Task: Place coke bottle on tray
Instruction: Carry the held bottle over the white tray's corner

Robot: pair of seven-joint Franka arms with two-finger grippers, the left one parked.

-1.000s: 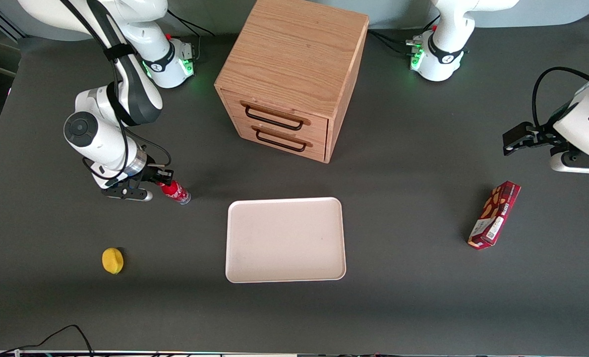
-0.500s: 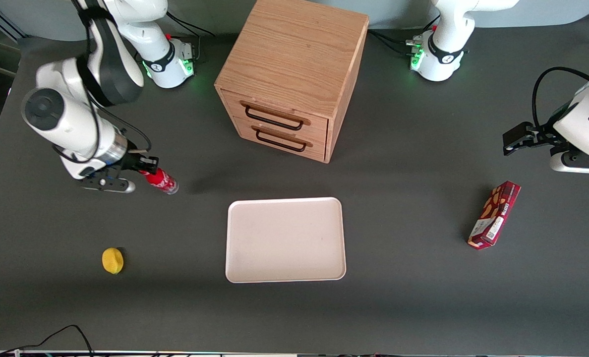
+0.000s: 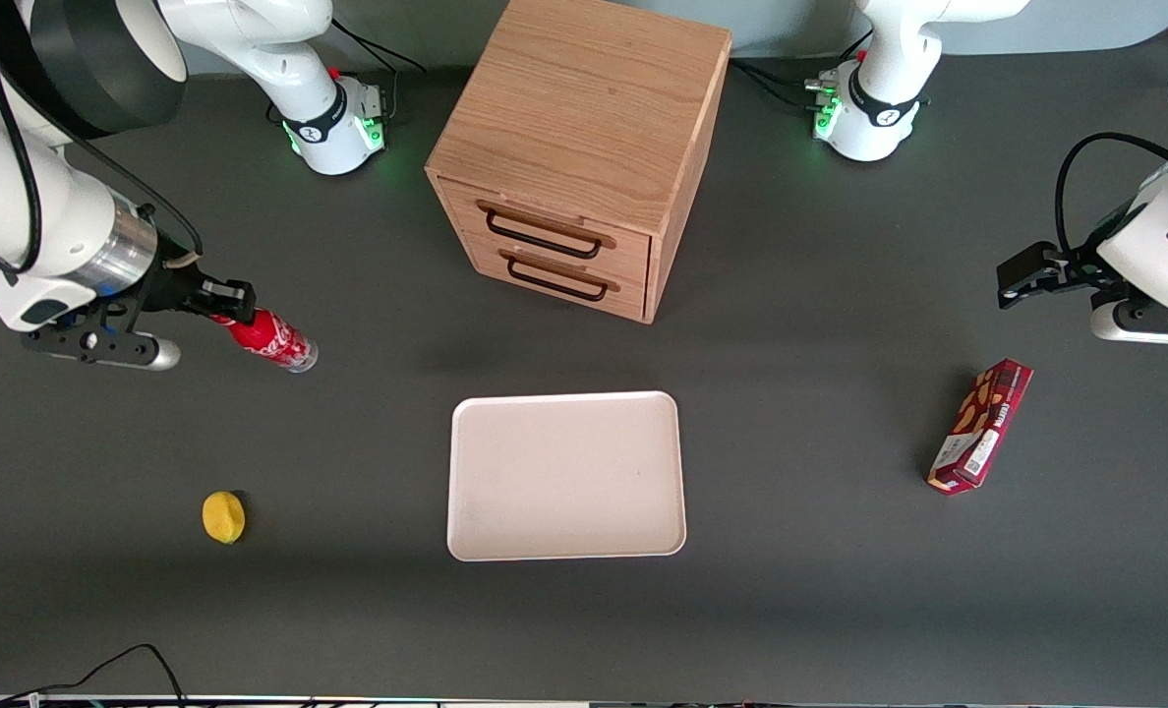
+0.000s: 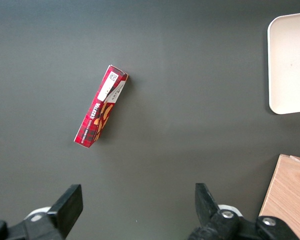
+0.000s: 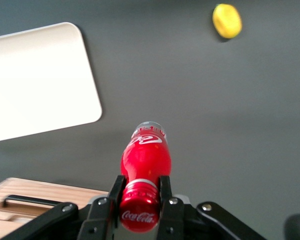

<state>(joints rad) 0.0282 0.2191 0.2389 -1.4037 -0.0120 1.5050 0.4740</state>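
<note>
My right gripper [image 3: 233, 305] is shut on the neck of the coke bottle [image 3: 271, 340], a slim red bottle with white script and a clear base. It holds the bottle high above the table toward the working arm's end. In the right wrist view the fingers [image 5: 164, 189] clamp just under the red cap of the coke bottle [image 5: 145, 161], base pointing down. The pale pinkish-white tray [image 3: 564, 476] lies flat on the table in front of the drawers, apart from the bottle. The tray [image 5: 40, 80] also shows in the right wrist view.
A wooden two-drawer cabinet [image 3: 576, 147] stands farther from the front camera than the tray. A yellow lemon [image 3: 222, 516] lies toward the working arm's end. A red snack box [image 3: 979, 425] lies toward the parked arm's end and also shows in the left wrist view [image 4: 100, 111].
The gripper has risen with the coke bottle in it and drifted toward the working arm's end of the table. The tray, lemon and snack box have not moved.
</note>
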